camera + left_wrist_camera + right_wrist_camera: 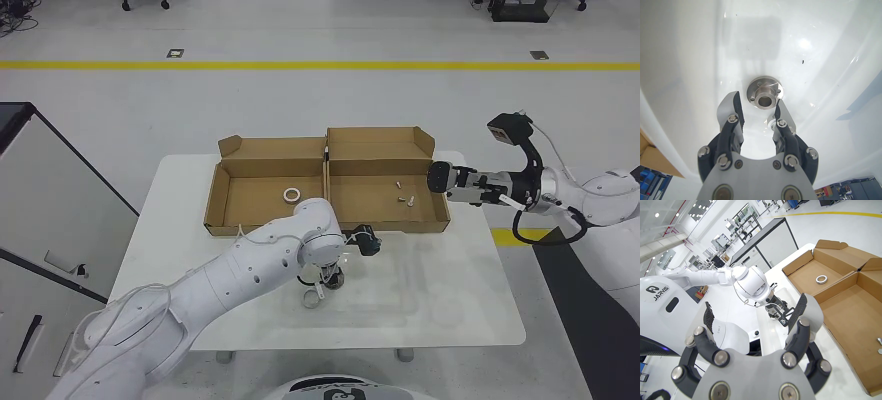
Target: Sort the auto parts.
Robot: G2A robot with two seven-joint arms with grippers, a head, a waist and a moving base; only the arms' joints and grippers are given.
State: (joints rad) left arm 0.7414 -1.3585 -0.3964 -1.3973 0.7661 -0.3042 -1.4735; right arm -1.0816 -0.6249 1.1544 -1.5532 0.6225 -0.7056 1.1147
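Flanged hub (763, 94) — flange down, bore axis upright.

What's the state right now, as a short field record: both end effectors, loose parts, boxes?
left end effector: open, straddling flanged hub on table, not gripping
right end effector: open, empty, near right box
loose on table: flanged hub; small metal part beside it
left box: one metal ring
right box: three small metal pieces
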